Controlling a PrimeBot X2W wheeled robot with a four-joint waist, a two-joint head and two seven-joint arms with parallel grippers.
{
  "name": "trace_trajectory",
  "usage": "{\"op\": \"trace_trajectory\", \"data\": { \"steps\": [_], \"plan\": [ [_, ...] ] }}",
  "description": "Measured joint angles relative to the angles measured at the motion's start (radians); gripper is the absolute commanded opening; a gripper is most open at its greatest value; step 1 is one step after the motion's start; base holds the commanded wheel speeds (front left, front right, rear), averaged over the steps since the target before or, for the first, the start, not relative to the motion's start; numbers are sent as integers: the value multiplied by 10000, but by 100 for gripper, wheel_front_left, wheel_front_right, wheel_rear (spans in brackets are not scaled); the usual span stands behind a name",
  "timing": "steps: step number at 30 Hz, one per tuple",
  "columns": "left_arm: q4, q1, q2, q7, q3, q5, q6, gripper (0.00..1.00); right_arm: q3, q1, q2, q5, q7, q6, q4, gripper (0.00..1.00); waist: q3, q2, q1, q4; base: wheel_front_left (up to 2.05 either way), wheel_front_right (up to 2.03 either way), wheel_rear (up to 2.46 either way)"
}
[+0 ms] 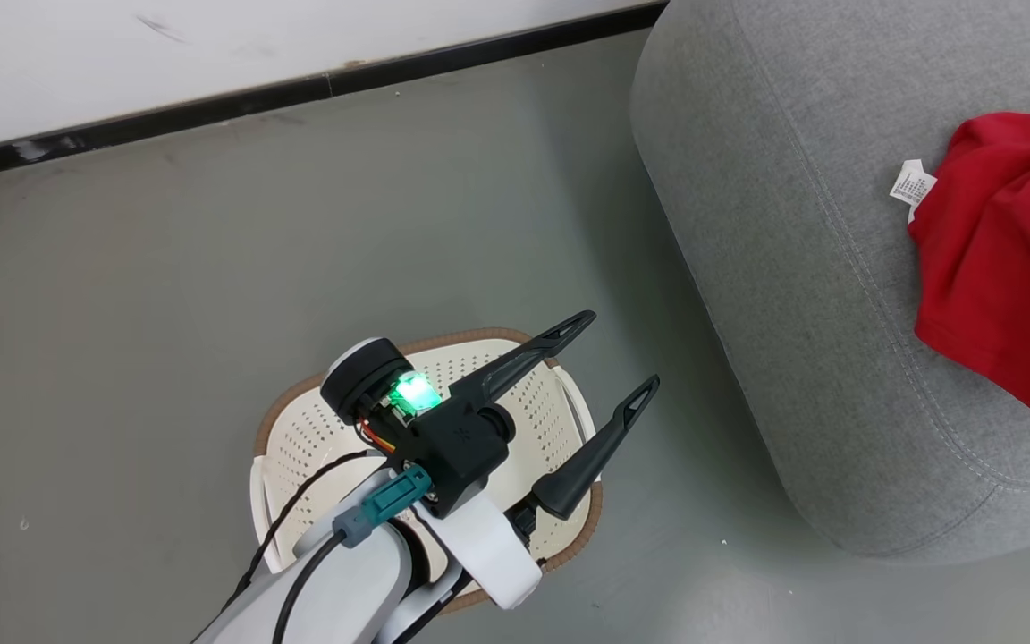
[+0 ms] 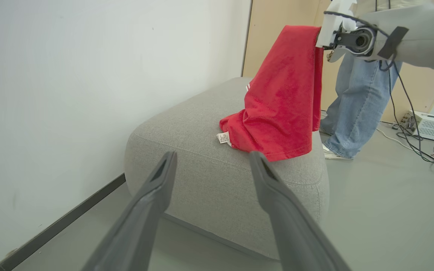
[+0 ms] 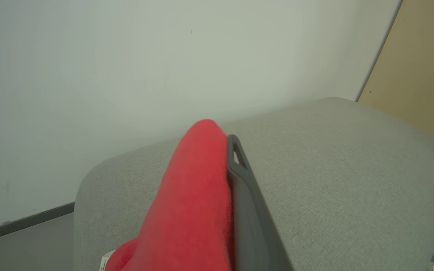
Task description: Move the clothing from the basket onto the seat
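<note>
Left fingers (image 1: 600, 443) spread wide, nothing between them. In the head view my left gripper (image 1: 622, 351) hangs over the basket (image 1: 300, 438), tips pointing past its brown rim toward the seat (image 1: 792, 224). The basket stands on the grey floor (image 1: 166, 313) near the seat's rounded side, not touching it.

Right gripper (image 3: 227, 150) is clamped tight on the clothing (image 3: 190, 195). In the right wrist view one dark finger (image 3: 247, 203) shows bare. The red fabric is bunched over the other side and hides the second finger. Grey seat top lies below.

The left wrist view looks along my open left gripper (image 2: 212, 156) at the seat (image 2: 202, 169). The clothing (image 2: 281, 109) hangs as a red sheet from my right gripper at the top of that view. Its lower end is heaped on the seat top near the front edge. A small white label (image 2: 222, 137) sticks out at the heap's left, touching the upholstery. In the head view the clothing (image 1: 1007, 268) sits on the seat at the right edge of frame, label (image 1: 911, 186) on its left side.

A person's legs in jeans (image 2: 356, 105) stand behind the seat. Beside them are cables and a white box (image 2: 433, 126) on the floor.
</note>
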Motion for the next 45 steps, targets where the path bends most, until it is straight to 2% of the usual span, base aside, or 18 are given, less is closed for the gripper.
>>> {"op": "trace_trajectory", "data": {
  "steps": [7, 14, 22, 24, 27, 28, 29, 30, 31, 32, 34, 35, 45],
  "plan": [
    [-79, -185, 86, 98, 12, 71, 0, 100, 136, 153, 192, 6, -242, 0, 491, 0, 258, 0, 0, -101, 0, 0, 0],
    [-186, -213, 119, 140, 38, 77, 0, 100, 617, 230, 650, 0, -242, 0, 859, 0, 500, 0, 0, -187, 0, 0, 0],
    [-268, -374, 173, 171, 94, 92, 2, 100, 807, 346, 788, -33, -270, 0, 1147, 2, 691, 0, 0, -292, 0, 0, 0],
    [-272, -374, 186, 171, 98, 92, 4, 100, 859, 418, 846, -69, -343, 0, 1210, 11, 724, 0, 0, -319, 0, 0, 0],
    [-272, -374, 192, 169, 111, 94, 31, 100, 880, 426, 886, -98, -345, 0, 1310, 20, 756, -1, 0, -359, 0, 0, 0],
    [-272, -374, 192, 167, 117, 94, 31, 100, 882, 426, 895, -98, -355, 0, 1348, 26, 763, 0, 0, -372, 0, 0, 0],
    [-270, -374, 192, 159, 121, 94, 31, 100, 882, 426, 918, -96, -357, 0, 1384, 37, 768, 0, 0, -385, 0, 0, 0],
    [-270, -374, 192, 157, 125, 94, 31, 100, 880, 426, 953, -96, -362, 0, 1415, 37, 771, 0, 0, -398, 0, 0, 0],
    [-270, -374, 190, 142, 127, 94, 31, 100, 890, 428, 986, -94, -408, 0, 1440, 44, 772, 0, 0, -410, 0, 0, 0],
    [-268, -374, 190, 81, 130, 94, 31, 100, 915, 430, 1005, -94, -428, 0, 1453, 52, 773, 0, 0, -423, 0, 0, 0],
    [-268, -374, 190, 79, 146, 94, 31, 100, 953, 437, 1016, -92, -430, 0, 1459, 93, 770, 0, 0, -448, 0, 0, 0],
    [-268, -374, 190, 69, 153, 94, 33, 100, 980, 453, 1014, -90, -430, 0, 1459, 100, 767, 0, 0, -462, 0, 0, 0],
    [-169, -374, 165, -107, 194, 92, 92, 100, 1352, 891, 989, 140, -428, 0, 1436, 100, 684, 0, 0, -651, 0, 0, 0]
  ]
}}
